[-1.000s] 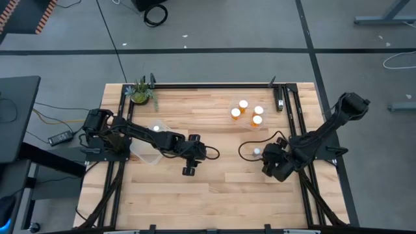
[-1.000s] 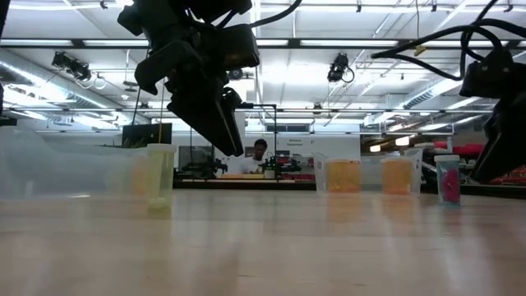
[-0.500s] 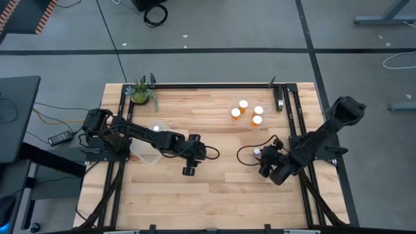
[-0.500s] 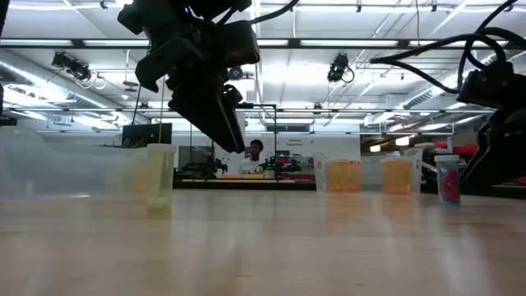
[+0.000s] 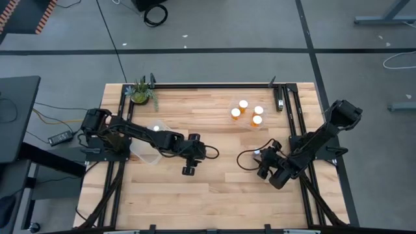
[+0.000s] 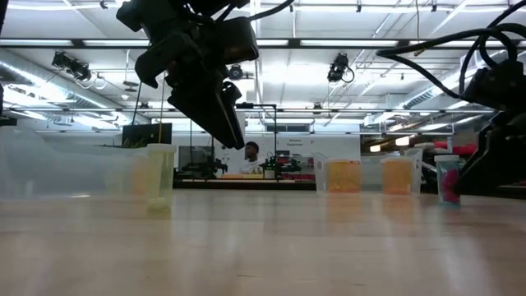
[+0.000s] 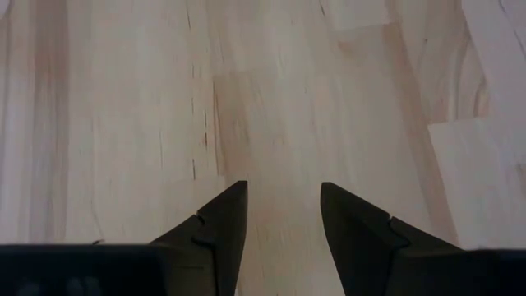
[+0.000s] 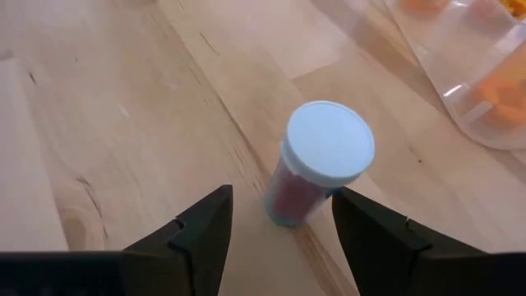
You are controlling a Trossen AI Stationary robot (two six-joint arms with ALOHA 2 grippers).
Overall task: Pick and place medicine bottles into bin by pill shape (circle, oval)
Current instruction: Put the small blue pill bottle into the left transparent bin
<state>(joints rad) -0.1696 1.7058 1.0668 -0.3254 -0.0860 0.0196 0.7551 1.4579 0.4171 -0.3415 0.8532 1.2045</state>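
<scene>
Jaws on the right gripper (image 8: 281,200) part open, one finger on each side of the small medicine bottle (image 8: 327,150), no contact on either side as far as visible. Looks like a straddle set up for a side pinch on the body, below the cap. Not grasping anything yet.

Bottle standing upright on the tabletop (image 8: 123,99), on the right-hand part, just in front of the clear bin (image 5: 247,123). Long axis vertical, white cap pointing straight up, pinkish-red fill showing through the body. Upright pose probably handy here: round body square to the fingers, so less chance of rolling away on the squeeze. Could tip if one finger lands first, though.

Farther out, that clear bin with four orange bottles (image 5: 243,104) in it, caps up too, so presumably one of the two shape piles.

Over mid-table, left gripper (image 7: 283,196) hanging above bare wood, jaws parted with nothing between. Seems parked out of the way. Beyond it, second clear bin (image 5: 146,156) with one white-capped bottle (image 5: 156,128), and a potted plant (image 5: 141,93) at the far corner.
</scene>
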